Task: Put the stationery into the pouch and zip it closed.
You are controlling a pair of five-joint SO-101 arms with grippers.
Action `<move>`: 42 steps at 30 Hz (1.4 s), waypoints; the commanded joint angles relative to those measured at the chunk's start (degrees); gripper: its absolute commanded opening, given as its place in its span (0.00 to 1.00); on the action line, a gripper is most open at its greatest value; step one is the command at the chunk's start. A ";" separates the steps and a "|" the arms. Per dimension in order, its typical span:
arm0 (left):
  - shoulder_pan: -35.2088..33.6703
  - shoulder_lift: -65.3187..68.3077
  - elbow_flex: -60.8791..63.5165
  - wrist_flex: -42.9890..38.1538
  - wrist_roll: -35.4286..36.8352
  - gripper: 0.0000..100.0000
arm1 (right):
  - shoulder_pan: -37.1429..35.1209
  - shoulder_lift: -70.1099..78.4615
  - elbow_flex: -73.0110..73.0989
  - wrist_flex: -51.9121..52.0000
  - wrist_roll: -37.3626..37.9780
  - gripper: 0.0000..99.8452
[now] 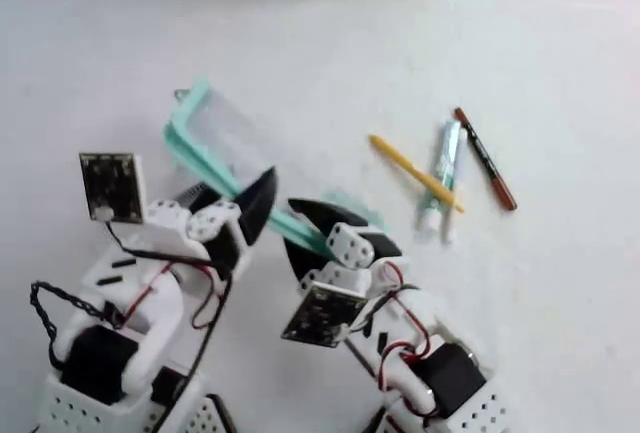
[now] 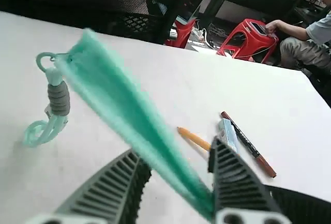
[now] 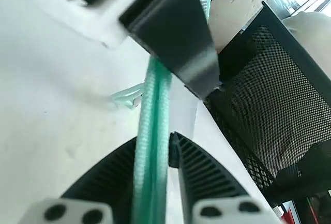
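Observation:
A clear pouch (image 1: 225, 133) with a teal zipper edge stands tilted up at the table's centre-left. My right gripper (image 1: 300, 233) is shut on one end of that edge (image 3: 152, 105). My left gripper (image 1: 235, 198) straddles the same edge farther along and is open; the teal band (image 2: 103, 79) rests against one finger with a gap to the other. The grey zipper pull with its teal loop (image 2: 57, 97) hangs at the pouch's far end. To the right lie a yellow pencil (image 1: 415, 173), a teal-and-white tube (image 1: 442, 175) and a brown marker (image 1: 485, 158).
The stationery lies in a loose cluster, the pencil crossing over the tube. Bare white table (image 1: 500, 43) stretches behind and to the right. Chairs and a red stool (image 2: 248, 38) stand beyond the far edge.

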 commanded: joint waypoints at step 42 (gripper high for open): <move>1.19 -4.44 19.60 -15.21 -29.63 0.02 | 26.77 4.70 -30.51 12.97 -15.30 0.26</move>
